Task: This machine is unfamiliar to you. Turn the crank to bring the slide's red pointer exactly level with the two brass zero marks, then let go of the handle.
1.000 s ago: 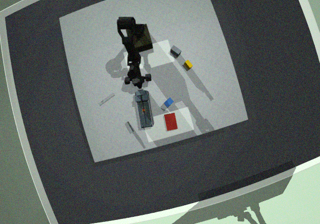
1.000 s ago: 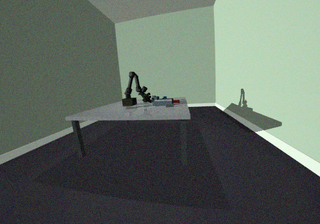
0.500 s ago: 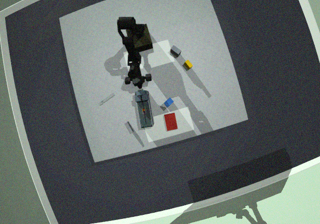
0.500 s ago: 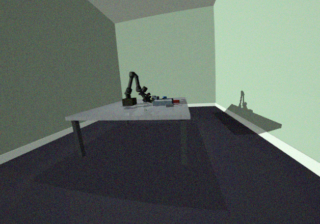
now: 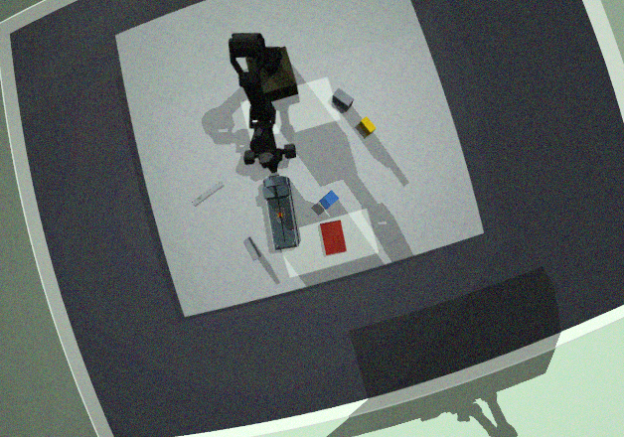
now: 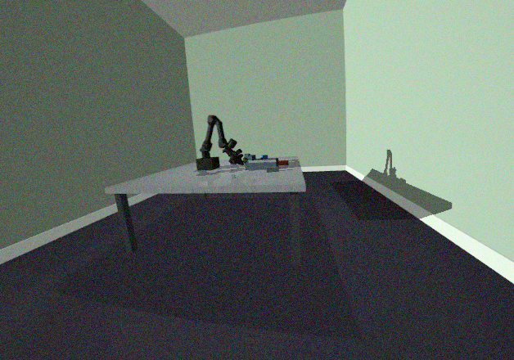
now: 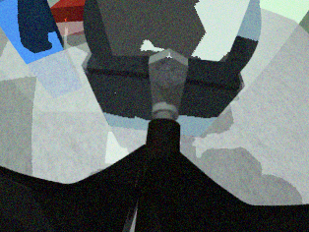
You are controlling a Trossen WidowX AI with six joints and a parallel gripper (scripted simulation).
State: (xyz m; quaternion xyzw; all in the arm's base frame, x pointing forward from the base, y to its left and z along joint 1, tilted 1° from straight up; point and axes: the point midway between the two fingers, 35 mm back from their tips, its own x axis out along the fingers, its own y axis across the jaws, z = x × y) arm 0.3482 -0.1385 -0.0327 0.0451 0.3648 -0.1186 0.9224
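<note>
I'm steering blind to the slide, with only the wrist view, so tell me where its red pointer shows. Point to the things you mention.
Observer: The top view shows a small orange-red mark [image 5: 280, 215], probably the pointer, near mid-length of the machine [image 5: 295, 227] [image 6: 261, 164] [image 7: 199, 126]. The brass marks are too small to judge.
Operator: Hold off on calling it level, then. Name something near the arm's base.
Observer: From the top, a yellow block [image 5: 368, 125] lies near a grey block [image 5: 343, 99], off to one side of the base [image 5: 291, 81] [image 6: 213, 164].
</note>
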